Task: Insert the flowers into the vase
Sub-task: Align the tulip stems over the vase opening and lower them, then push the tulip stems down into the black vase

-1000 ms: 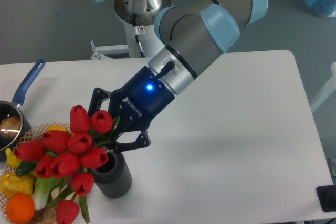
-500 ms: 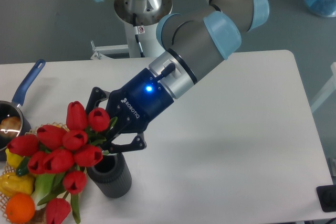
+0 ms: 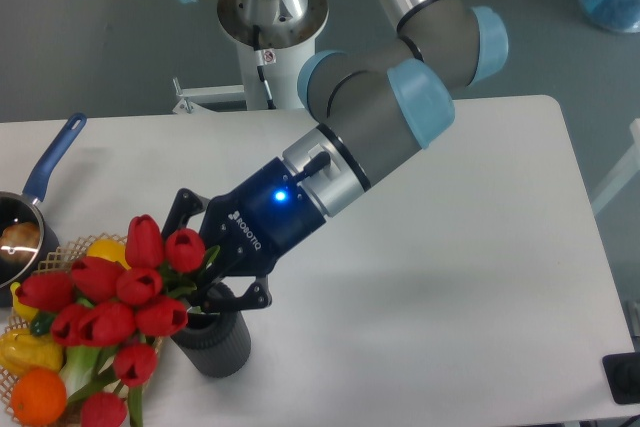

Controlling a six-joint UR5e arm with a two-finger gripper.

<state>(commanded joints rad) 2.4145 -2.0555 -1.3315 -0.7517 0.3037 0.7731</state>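
Observation:
The flowers [image 3: 115,297], red tulips with green leaves, lean out to the left over the basket. Their stems run right and down into the mouth of the dark grey ribbed vase [image 3: 218,344], which stands upright near the table's front left. My gripper [image 3: 207,265] is shut on the stems just above the vase's rim, with one finger [image 3: 186,204] above the bunch and one finger [image 3: 246,293] below it. The stem ends are hidden behind the blooms and the fingers, so I cannot tell how deep they sit.
A wicker basket [image 3: 22,379] with an orange [image 3: 38,395] and yellow and green vegetables sits at the front left, under the blooms. A blue-handled saucepan [image 3: 50,165] stands at the left edge. A black object [image 3: 623,377] is at the table's front right corner.
My gripper has moved a little left and down with the flowers. The bunch now sits lower, with the stems at the vase's mouth.

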